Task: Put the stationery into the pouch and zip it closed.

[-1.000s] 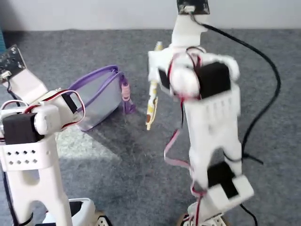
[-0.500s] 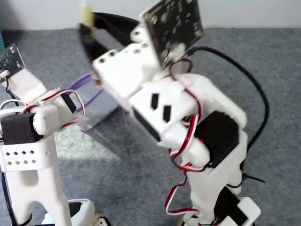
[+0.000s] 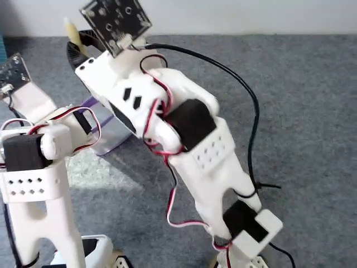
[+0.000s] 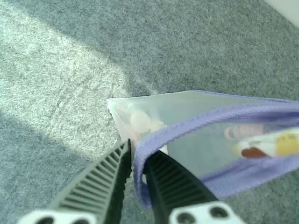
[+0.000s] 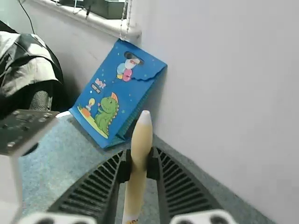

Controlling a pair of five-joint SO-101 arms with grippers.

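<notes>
The left fingers [image 4: 105,179] are closed on the purple zipper edge at one end of the pouch [image 4: 205,116], pinching the fabric between them. The pouch lies on the grey table [image 3: 290,111], with the yellow-and-white end of the pen in the right fingers at its mouth, something pink [image 4: 243,131] just beside it, and pale round bits [image 4: 140,121] near the gripped corner.

The right fingers [image 5: 180,186] are clamped on a pale yellow pen [image 5: 140,140], which stands upright between them with its pointed tip up. From above, the right arm [image 3: 189,139] leans across toward the left side of the table, its fingers [image 3: 74,51] and the pen [image 3: 70,26] held high near the far edge, above where the pouch lies. The arm covers most of the pouch (a strip of its purple edge and clear side [image 3: 109,137] shows beneath). The left arm [image 3: 39,162] stands at the near left.

Beyond the pen stands a blue paper bag [image 5: 117,100] printed with a green dinosaur, leaning against a white wall [image 5: 224,93].
</notes>
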